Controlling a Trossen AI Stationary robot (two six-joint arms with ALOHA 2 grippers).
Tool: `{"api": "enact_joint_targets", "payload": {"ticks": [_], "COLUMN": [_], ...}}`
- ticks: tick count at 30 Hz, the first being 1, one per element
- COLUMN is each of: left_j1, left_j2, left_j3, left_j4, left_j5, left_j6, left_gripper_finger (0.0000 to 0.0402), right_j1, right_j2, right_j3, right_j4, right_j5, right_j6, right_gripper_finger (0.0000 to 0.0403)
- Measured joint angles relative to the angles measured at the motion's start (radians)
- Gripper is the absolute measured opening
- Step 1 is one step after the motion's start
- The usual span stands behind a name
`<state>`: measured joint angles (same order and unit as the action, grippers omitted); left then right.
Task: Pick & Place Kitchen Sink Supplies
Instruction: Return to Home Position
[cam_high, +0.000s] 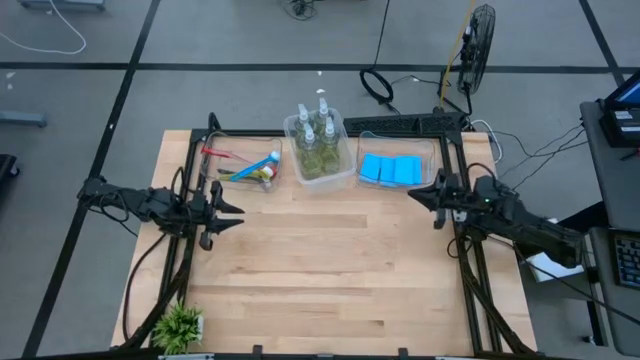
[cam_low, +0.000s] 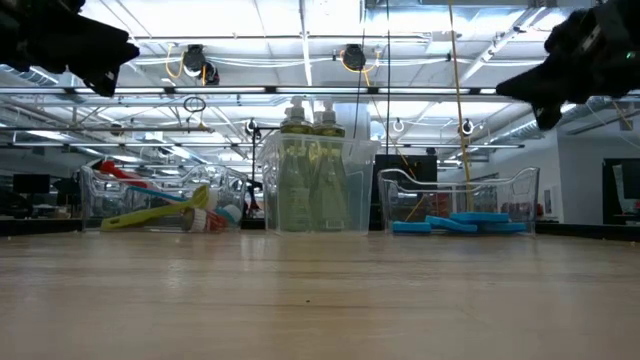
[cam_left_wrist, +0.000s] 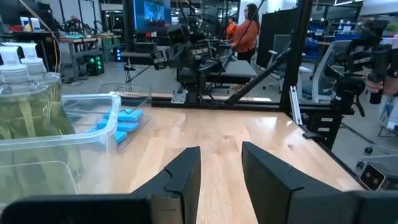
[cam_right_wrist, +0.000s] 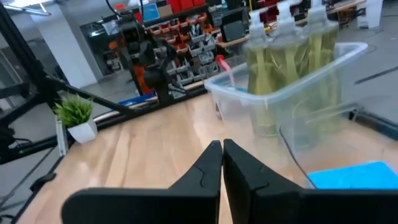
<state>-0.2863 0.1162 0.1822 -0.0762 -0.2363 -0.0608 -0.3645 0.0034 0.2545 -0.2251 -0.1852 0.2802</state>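
Brushes (cam_high: 245, 170) lie in the left bin (cam_high: 240, 150), bottles (cam_high: 318, 140) stand in the middle bin (cam_high: 289, 142), sponges (cam_high: 390, 170) lie in the right bin (cam_high: 400, 148). The left gripper (cam_high: 236, 213) hovers over the table (cam_high: 330, 260), fingers apart, holding nothing. The right gripper (cam_high: 415, 195), near the right bin, is closed and empty. To go home well, I think each arm should draw back high, clear of the bin walls.

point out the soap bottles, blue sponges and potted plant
soap bottles (cam_high: 318, 152), high view, on the yellow-green bodies
blue sponges (cam_high: 390, 171), high view, on a sponge's flat top
potted plant (cam_high: 181, 325), high view, on its leaves
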Motion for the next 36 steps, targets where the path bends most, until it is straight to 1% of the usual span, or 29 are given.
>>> {"api": "enact_joint_targets", "payload": {"ticks": [6, 10, 13, 19, 25, 36], "left_j1": [0.000, 0.000, 0.000, 0.000, 0.000, 0.000], "left_j2": [0.000, 0.000, 0.000, 0.000, 0.000, 0.000], "left_j3": [0.000, 0.000, 0.000, 0.000, 0.000, 0.000], "left_j4": [-0.002, -0.002, -0.002, -0.003, -0.010, -0.010], "left_j5": [-0.006, -0.011, -0.026, -0.027, -0.027, -0.027], "left_j6": [0.017, 0.059, 0.049, 0.006, 0.005, -0.021], "left_gripper_finger": [0.0120, 0.0120, 0.0120, 0.0120, 0.0120, 0.0120], "right_j1": [0.000, 0.000, 0.000, 0.000, 0.000, 0.000], "right_j2": [0.000, 0.000, 0.000, 0.000, 0.001, 0.001], "right_j3": [-0.133, -0.201, -0.236, -0.236, -0.238, -0.239], "right_j4": [0.161, 0.275, 0.332, 0.328, 0.324, 0.320], "right_j5": [0.001, 0.001, 0.001, 0.000, 0.000, 0.000], "right_j6": [0.036, 0.053, 0.049, 0.082, 0.117, 0.120], "right_gripper_finger": [0.0004, 0.0004, 0.0004, 0.0004, 0.0004, 0.0004]}}
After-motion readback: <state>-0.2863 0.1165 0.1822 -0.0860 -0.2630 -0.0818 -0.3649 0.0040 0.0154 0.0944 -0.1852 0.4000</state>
